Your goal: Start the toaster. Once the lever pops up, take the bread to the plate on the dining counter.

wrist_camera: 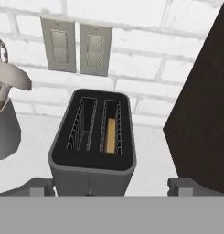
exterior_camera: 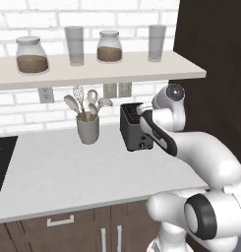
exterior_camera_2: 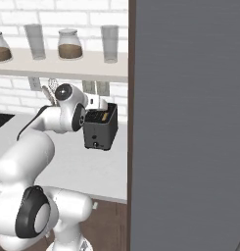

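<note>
Gripper (wrist_camera: 111, 185) is hanging open right over the front of the toaster (wrist_camera: 93, 137), fingers spread wider than its body. Bread (wrist_camera: 111, 135) is sitting down in the right-hand slot. Crowding things: a utensil crock (exterior_camera: 87, 129) standing just left on the wall counter (exterior_camera: 68, 172), wall outlets (wrist_camera: 77, 45) behind, and a dark cabinet panel (wrist_camera: 202, 114) close on the right.
</note>
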Available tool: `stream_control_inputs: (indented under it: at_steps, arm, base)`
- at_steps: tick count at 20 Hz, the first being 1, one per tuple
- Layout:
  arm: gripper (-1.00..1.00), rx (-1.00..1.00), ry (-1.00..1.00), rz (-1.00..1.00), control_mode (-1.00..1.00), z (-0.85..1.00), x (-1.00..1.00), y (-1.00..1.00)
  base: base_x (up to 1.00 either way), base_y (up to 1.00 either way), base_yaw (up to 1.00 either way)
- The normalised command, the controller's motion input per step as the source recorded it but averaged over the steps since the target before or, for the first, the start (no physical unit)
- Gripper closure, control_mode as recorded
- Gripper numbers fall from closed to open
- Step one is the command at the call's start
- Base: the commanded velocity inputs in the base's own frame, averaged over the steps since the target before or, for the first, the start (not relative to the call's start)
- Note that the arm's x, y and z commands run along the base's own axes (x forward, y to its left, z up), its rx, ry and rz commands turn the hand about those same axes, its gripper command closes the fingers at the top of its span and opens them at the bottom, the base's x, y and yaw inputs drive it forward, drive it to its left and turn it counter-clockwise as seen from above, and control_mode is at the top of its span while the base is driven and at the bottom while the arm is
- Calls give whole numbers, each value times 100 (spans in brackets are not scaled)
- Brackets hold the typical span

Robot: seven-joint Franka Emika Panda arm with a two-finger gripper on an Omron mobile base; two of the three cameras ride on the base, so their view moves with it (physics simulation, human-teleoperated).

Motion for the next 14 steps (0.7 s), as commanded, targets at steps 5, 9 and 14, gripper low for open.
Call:
stream_control_inputs:
  at_steps: [5, 9, 14]
  arm:
    - [-100, 0, 10, 0, -100, 21, -4, 0]
    - [-100, 0, 22, 0, -100, 36, 0, 0]
    - [-100, 4, 13, 0, -100, -6, 0, 0]
  base:
    - [0, 0, 0]
    - [0, 0, 0]
    - [0, 0, 0]
